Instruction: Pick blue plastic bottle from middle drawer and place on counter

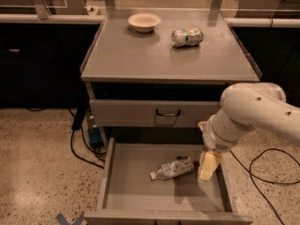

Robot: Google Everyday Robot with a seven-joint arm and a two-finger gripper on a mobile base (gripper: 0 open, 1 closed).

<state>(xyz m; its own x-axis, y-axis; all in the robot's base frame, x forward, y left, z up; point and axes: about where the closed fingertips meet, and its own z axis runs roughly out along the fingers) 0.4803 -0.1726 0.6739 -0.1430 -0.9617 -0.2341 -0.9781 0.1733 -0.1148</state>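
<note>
A: End effector [208, 165] sits low in the middle drawer [136, 186], just beside the blue plastic bottle [172, 168], at its base end. Released or clenched? Can't tell. It isn't holding the bottle.

B: Bottle lies flat. Clear thin plastic, white cap, round, so it may roll on the smooth grey metal. Best to close across mid-label, then lift to the counter [140, 55] surface.

Speckled terrazzo floor [37, 163] fills 8 o'clock, with black cables [76, 121] trailing at 9 (blue tape [70, 218] marks 7). Dark cabinets [42, 64] line 10. The gripper [206, 173] hangs at 4 o'clock.
</note>
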